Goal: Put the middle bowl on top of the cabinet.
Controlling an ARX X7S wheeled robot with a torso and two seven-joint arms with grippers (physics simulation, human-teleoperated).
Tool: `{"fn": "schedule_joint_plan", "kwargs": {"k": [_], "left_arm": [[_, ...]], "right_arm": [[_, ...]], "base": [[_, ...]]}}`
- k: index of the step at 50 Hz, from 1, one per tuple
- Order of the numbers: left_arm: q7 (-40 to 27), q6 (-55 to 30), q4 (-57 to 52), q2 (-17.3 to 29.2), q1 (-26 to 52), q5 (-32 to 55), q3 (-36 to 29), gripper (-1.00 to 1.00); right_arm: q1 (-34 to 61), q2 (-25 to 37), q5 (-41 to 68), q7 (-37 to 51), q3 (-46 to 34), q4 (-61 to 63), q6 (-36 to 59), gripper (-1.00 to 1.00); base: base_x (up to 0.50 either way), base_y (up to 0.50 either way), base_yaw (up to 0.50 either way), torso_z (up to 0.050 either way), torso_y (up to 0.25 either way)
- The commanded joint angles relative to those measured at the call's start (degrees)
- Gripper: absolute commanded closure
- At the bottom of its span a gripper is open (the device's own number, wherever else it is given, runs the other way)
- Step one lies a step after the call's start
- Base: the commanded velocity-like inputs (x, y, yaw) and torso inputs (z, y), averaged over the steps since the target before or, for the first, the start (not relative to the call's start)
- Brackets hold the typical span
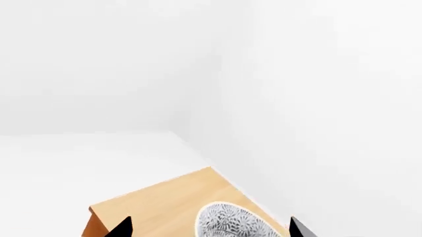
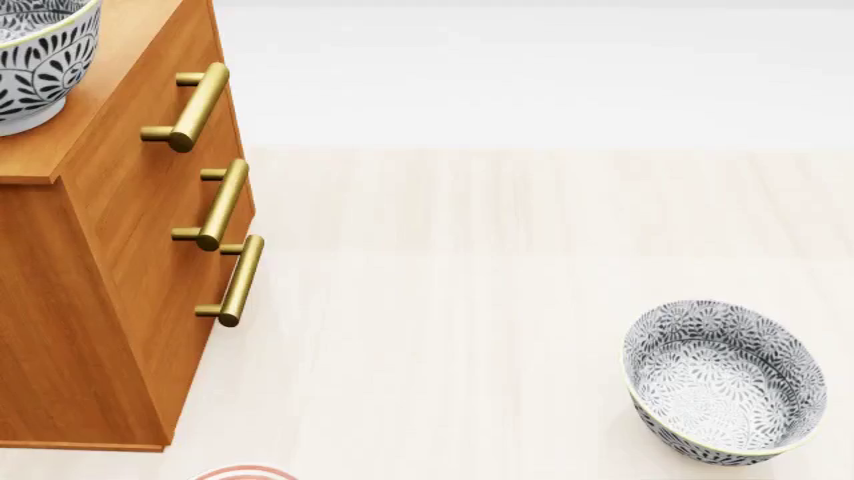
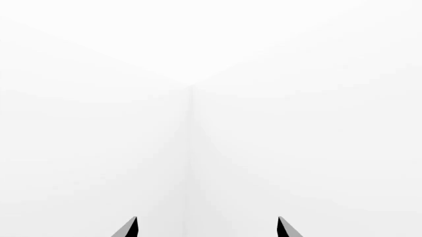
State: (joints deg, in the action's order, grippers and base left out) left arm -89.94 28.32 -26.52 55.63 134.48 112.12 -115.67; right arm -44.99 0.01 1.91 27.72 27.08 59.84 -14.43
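Pale wood-plank floor (image 2: 467, 300) carries the cabinet (image 2: 120, 300) at 9 o'clock in the head view, a patterned bowl (image 2: 725, 382) upright on the planks at 4 o'clock, well apart from the cabinet, and a sliver of red-ringed plate (image 2: 244, 473) at 6–7 o'clock near the cabinet's base. Cabinet's flat top holds the middle bowl (image 2: 40, 60) at 10–11 o'clock, upright, partly cropped.

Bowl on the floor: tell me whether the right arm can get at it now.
Probably yes. The bowl sits alone on bare floor, upright, nothing around it. The right pincer is open and empty, though facing a blank wall, so it must swing down.
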Motion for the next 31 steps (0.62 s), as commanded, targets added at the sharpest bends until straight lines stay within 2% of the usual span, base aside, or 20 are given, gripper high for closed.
{"fn": "schedule_joint_plan", "kwargs": {"k": [1, 11, 14, 15, 18, 21, 22, 24, 25, 26, 27, 30, 31], "left_arm": [[-0.06, 0.36, -11.56, 6.63, 0.48, -11.04, -1.02, -1.00], [-0.06, -0.88, -20.57, 13.72, -0.34, -21.75, -1.05, -1.00], [-0.06, -4.82, -23.43, 17.20, -6.45, -26.10, 6.06, -1.00], [-0.06, -6.60, -23.81, 17.95, -9.65, -26.81, 10.02, -1.00], [-0.06, -11.29, -25.66, 20.20, -26.02, -29.93, 27.00, -1.00], [-0.06, -18.32, -28.81, 19.68, -47.64, -32.84, 50.21, -1.00], [-0.06, -22.36, -29.50, 17.87, -56.24, -33.16, 58.81, -1.00], [-0.06, -38.99, -32.22, 7.20, -73.43, -33.26, 76.00, -1.00], [-0.06, -47.49, -33.42, 1.62, -77.46, -32.41, 84.59, -1.00], [-0.05, -50.36, -33.48, -1.21, -77.25, -33.73, 93.19, -1.00], [-0.04, -50.05, -33.48, -1.38, -76.90, -34.89, 93.81, -1.00], [-0.03, -39.06, -33.48, 3.92, -75.68, -43.24, 79.22, -1.00], [-0.04, -36.54, -33.48, 5.42, -75.66, -45.21, 76.38, -1.00]], "right_arm": [[0.00, 0.00, 0.57, -0.38, 0.59, -0.10, -0.12, -1.00], [0.00, 0.00, 0.57, -0.56, 0.54, -0.23, -0.05, -1.00], [0.00, 0.00, 0.13, -0.65, 0.09, -0.27, 0.01, -1.00], [0.00, 0.00, 0.09, -0.66, 0.06, -0.27, 0.00, -1.00], [0.00, 0.00, 0.14, -0.74, 0.11, -0.30, 0.01, -1.00], [0.00, 0.00, 0.11, -0.77, 0.11, -0.32, -0.01, -1.00], [0.00, 0.00, 0.12, -0.80, 0.10, -0.33, -0.05, -1.00], [0.00, 0.00, 0.15, -0.81, 0.11, -0.33, -0.06, -1.00], [0.00, 0.00, 0.12, -0.81, 0.12, -0.31, -0.03, -1.00], [0.00, 0.00, 0.18, -0.87, 0.19, -0.35, -0.10, -1.00], [0.00, 0.00, 0.19, -0.85, 0.23, -0.28, -0.06, -1.00], [0.00, 0.00, 0.73, -1.00, 0.79, -0.32, -0.14, -1.00], [0.00, 0.00, 0.77, -1.00, 0.81, -0.29, -0.14, -1.00]], "base": [[0.00, 0.00, 0.00, 0.000, 0.000], [0.00, 0.00, 0.00, 0.000, 0.000], [0.00, 0.00, 0.00, 0.000, 0.000], [0.00, 0.00, 0.00, 0.000, 0.000], [0.00, 0.00, 0.00, 0.000, 0.000], [0.00, 0.00, 0.00, 0.000, 0.000], [0.00, 0.00, 0.00, 0.000, 0.000], [0.00, 0.00, 0.00, 0.000, 0.000], [0.00, 0.00, 0.00, 0.000, 0.000], [0.00, 0.00, 0.00, 0.000, 0.000], [0.00, 0.00, 0.00, 0.000, 0.000], [0.00, 0.00, 0.00, 0.000, 0.000], [0.00, 0.00, 0.00, 0.000, 0.000]]}}
